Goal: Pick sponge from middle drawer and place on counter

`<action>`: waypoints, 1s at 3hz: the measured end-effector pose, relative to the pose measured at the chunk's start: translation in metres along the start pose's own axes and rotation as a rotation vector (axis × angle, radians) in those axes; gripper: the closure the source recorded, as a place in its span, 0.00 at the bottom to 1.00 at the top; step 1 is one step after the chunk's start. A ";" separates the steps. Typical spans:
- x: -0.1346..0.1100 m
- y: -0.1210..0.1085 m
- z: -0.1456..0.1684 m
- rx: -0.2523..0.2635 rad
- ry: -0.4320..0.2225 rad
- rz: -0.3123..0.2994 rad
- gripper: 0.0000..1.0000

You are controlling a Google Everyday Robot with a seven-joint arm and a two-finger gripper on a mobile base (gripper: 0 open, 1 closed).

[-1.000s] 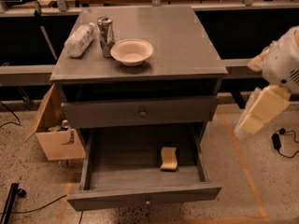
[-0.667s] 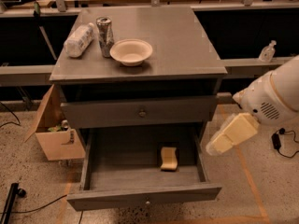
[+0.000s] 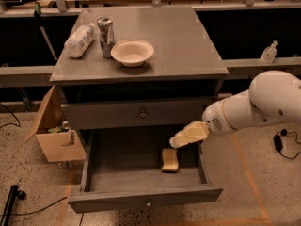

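Note:
The pale yellow sponge [image 3: 170, 160] lies slightly bent on the floor of the open middle drawer [image 3: 141, 202], towards its right side. My gripper [image 3: 178, 140] comes in from the right on a white arm and hangs just above the sponge, over the drawer's right part, without touching it. The grey counter [image 3: 183, 41] tops the cabinet above the drawers.
On the counter stand a white bowl [image 3: 132, 52], a metal can [image 3: 106, 30] and a lying plastic bottle [image 3: 79, 40], all on its left half. A shut drawer [image 3: 141, 113] sits above the open one. An open cardboard box [image 3: 55, 135] stands on the floor at the left.
My arm has swung in from the right and come down, bringing the gripper from beside the cabinet to just above the sponge in the drawer. The sponge has not moved.

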State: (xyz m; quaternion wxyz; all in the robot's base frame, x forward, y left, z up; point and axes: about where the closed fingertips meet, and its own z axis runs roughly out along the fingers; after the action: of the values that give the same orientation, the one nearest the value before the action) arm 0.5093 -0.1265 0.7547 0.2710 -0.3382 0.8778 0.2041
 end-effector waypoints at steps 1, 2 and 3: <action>-0.010 -0.005 0.005 0.022 -0.030 -0.006 0.00; 0.034 -0.013 0.025 0.012 -0.002 0.089 0.00; 0.061 -0.045 0.049 0.072 -0.042 0.158 0.00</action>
State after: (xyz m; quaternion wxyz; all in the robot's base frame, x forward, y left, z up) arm 0.5196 -0.1610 0.6716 0.2846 -0.2536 0.9026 0.2001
